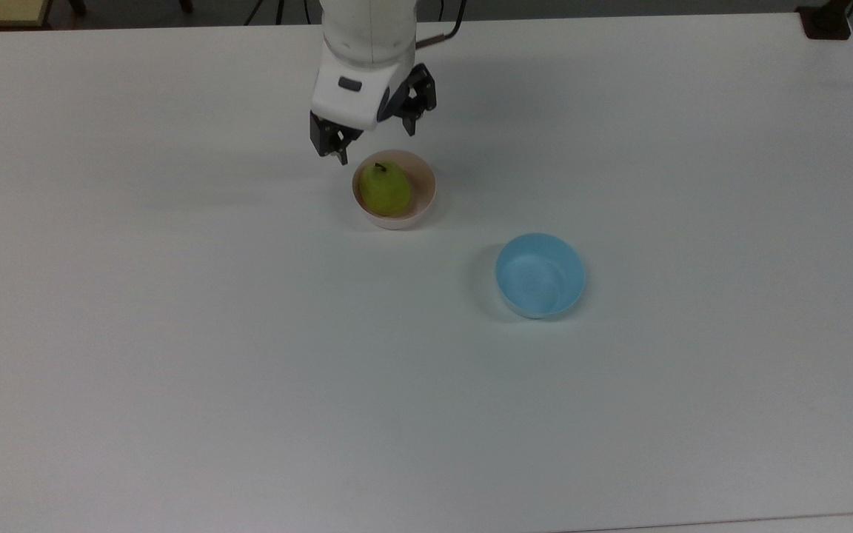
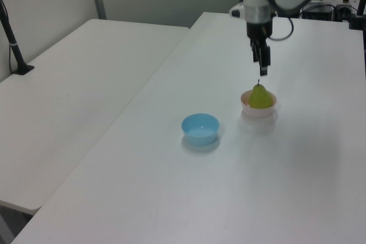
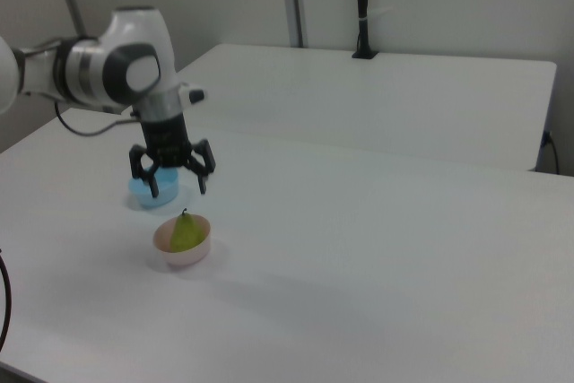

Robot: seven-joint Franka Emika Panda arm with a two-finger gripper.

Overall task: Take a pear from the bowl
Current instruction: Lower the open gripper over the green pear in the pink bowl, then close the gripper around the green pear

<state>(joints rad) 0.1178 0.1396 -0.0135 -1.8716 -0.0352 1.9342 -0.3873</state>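
A yellow-green pear (image 1: 384,189) with a dark stem stands upright in the pale pink bowl (image 1: 426,186) near the table's middle. The left view has the pear (image 2: 260,98) in the bowl (image 2: 258,111), and so does the right view, pear (image 3: 186,232) in bowl (image 3: 184,253). My gripper (image 1: 376,144) hangs open just above the pear's stem, its black fingers spread wide and nothing between them. It hovers a short way over the pear in the left view (image 2: 262,70) and the right view (image 3: 178,187), not touching it.
A light blue bowl (image 1: 540,275) stands empty on the white table (image 1: 175,333), to the top view's lower right of the pink bowl. A second white table (image 2: 74,84) adjoins on the left view's left, with a black stand (image 2: 14,44) on it.
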